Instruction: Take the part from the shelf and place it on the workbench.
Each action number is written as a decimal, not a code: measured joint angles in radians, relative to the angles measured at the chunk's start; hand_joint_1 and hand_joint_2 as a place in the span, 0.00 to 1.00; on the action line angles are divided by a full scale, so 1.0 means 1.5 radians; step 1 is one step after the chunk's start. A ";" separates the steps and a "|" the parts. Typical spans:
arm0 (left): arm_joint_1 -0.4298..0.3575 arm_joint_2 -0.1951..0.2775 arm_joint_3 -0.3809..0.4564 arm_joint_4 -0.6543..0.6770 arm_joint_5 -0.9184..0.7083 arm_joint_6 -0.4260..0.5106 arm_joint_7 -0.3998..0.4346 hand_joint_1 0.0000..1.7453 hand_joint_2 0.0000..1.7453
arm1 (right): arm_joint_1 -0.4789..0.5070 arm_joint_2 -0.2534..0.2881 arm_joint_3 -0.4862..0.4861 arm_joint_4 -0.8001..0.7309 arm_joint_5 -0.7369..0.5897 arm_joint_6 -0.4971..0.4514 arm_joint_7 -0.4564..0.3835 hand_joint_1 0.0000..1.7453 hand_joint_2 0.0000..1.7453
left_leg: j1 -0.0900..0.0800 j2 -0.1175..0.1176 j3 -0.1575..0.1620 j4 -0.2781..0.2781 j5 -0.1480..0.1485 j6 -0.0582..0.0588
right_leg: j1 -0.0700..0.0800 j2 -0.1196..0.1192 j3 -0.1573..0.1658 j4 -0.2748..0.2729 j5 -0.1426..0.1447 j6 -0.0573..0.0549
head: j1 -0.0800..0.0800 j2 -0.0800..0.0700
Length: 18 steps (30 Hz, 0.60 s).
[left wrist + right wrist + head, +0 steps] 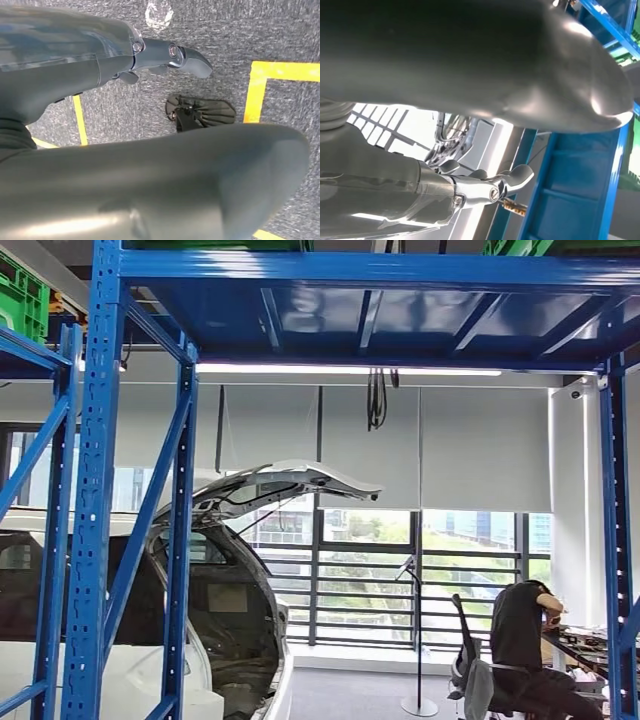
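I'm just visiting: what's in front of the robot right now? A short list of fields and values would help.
Shelf: blue steel rack frames the head view
Behind it: white car, tailgate raised
Person: seated at a desk, far right
Left hand: hanging over grey carpet with yellow floor lines, holding nothing
Right hand: raised near a blue upright, nothing held
Part: not visible

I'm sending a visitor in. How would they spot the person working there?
Look through the blue rack, past the white car with its raised hatch. By the window, far right, a person in a dark top sits hunched over a desk.

Left hand (166,75) and right hand (486,187) both extended, fingers apart, holding nothing.
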 joint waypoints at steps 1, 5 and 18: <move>0.000 0.000 0.000 0.000 -0.001 -0.001 0.000 0.00 0.00 | 0.000 0.000 0.000 0.000 0.000 -0.002 0.000 0.00 0.00 | 0.000 0.000 0.000 -0.001 -0.001 -0.003 | 0.002 0.000 0.003 -0.008 -0.004 -0.003 | 0.000 0.000; -0.003 0.000 -0.002 0.000 -0.014 -0.002 0.000 0.00 0.00 | 0.003 -0.004 -0.002 -0.004 -0.004 -0.016 0.000 0.00 0.00 | 0.000 0.002 -0.008 0.023 -0.021 -0.016 | -0.003 0.001 0.013 -0.023 -0.005 -0.015 | 0.000 0.000; -0.004 0.001 -0.006 0.001 -0.023 -0.001 -0.004 0.00 0.00 | 0.006 -0.013 -0.010 -0.006 0.006 -0.018 0.000 0.00 0.00 | -0.002 0.001 -0.033 0.009 0.022 -0.004 | -0.003 0.007 0.051 -0.025 -0.041 0.001 | 0.000 0.000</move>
